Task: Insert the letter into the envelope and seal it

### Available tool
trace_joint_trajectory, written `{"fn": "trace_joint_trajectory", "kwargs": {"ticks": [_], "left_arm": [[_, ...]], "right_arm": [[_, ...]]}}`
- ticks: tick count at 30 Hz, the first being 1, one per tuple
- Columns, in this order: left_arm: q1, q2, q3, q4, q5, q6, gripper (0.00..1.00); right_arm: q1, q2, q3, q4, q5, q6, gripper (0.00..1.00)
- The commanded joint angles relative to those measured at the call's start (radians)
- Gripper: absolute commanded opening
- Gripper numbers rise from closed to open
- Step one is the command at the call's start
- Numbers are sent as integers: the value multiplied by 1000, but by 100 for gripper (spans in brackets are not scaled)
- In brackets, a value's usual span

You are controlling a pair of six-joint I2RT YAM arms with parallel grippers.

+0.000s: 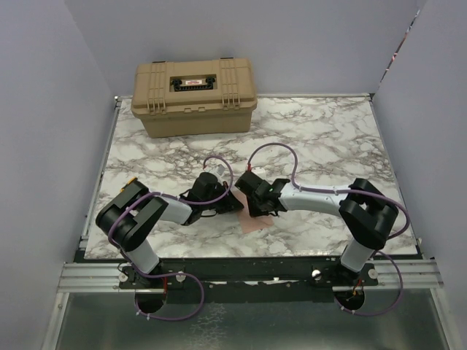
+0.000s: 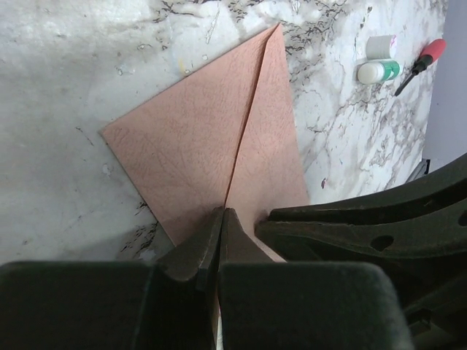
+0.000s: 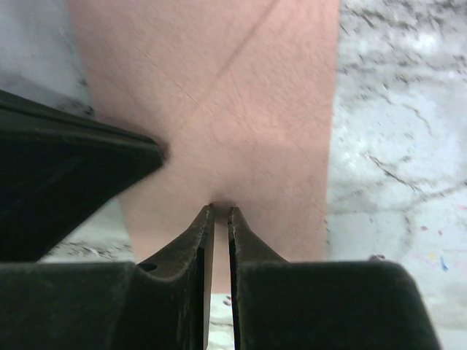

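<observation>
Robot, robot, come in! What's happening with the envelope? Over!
Left tool shut, tips at flat pinkish-brown paper envelope. Right tool nearly shut at it, grip unclear. Letter not in sight. Tan plastic case far back, no obstacle.

The right gripper (image 3: 220, 211) stood at the bottom middle of the frame. Its two black fingers (image 3: 186, 248) were almost together, with only a thin gap between them. Their tips sat on the pink-brown envelope (image 3: 241, 109). A big black shape (image 3: 66, 182) filled the left side. The marble table (image 3: 394, 146) showed on the right.
</observation>
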Motion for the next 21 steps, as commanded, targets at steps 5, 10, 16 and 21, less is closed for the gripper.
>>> {"fn": "trace_joint_trajectory", "kwargs": {"ticks": [5,10,16,21], "left_arm": [[26,3,-39,-120,-28,32,0],[26,-45,-20,-98,13,17,0],[28,-145,-10,-98,3,8,0],[31,-165,-20,-115,-19,5,0]], "right_arm": [[8,-90,-45,-172,56,-17,13],[8,-102,7,-130,64,0,13],[8,-33,99,-79,103,22,13],[8,64,154,-29,63,-11,13]]}}
